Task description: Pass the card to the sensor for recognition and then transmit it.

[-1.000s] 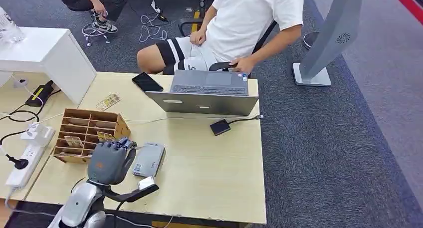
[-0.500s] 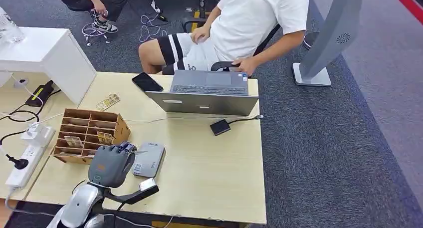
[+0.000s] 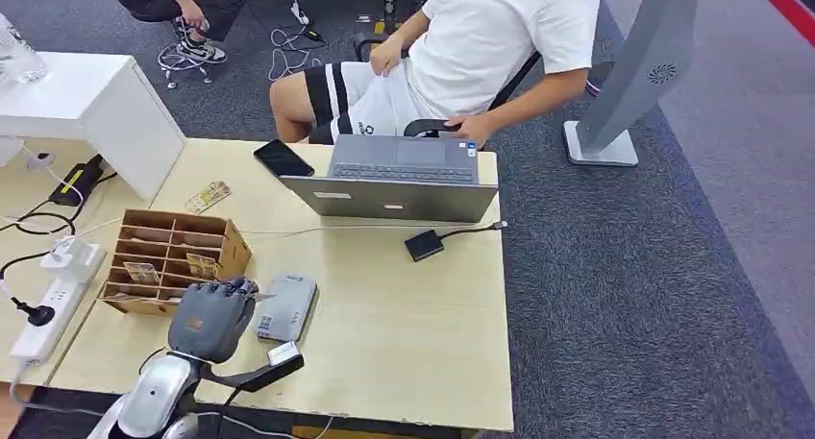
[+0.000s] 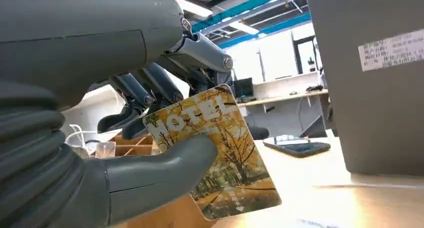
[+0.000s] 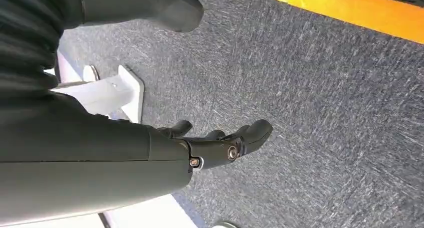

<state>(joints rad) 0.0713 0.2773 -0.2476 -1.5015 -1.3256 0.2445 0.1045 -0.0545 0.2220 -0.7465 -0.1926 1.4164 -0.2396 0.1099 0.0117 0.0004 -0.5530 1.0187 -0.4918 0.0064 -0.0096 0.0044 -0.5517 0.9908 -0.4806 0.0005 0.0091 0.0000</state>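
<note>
The card [image 4: 215, 153], printed with autumn trees and the word MOTEL, is pinched between the thumb and dark fingers of the left hand [image 3: 211, 316], low in the left part of the head view. Left of the hand stands the wooden slotted organiser [image 3: 173, 256], with more cards in its compartments. Just right of the hand lies the grey sensor [image 3: 286, 307], flat on the desk [image 3: 404, 324]; a corner of the card juts toward it.

The pinch looks shallow in the left wrist view: the thumb crosses only one edge of the card, so a bump against the sensor's casing could twist it loose or drop it. Holding the card too steeply could also leave it unread. Further right, in the upper middle, a laptop [image 3: 404, 175] and a seated person's hand [image 3: 473, 128] are near enough that a hasty hand-over might clip the lid.

The right hand [image 5: 220, 143] hangs over the carpet, fingers loosely spread, holding nothing.
</note>
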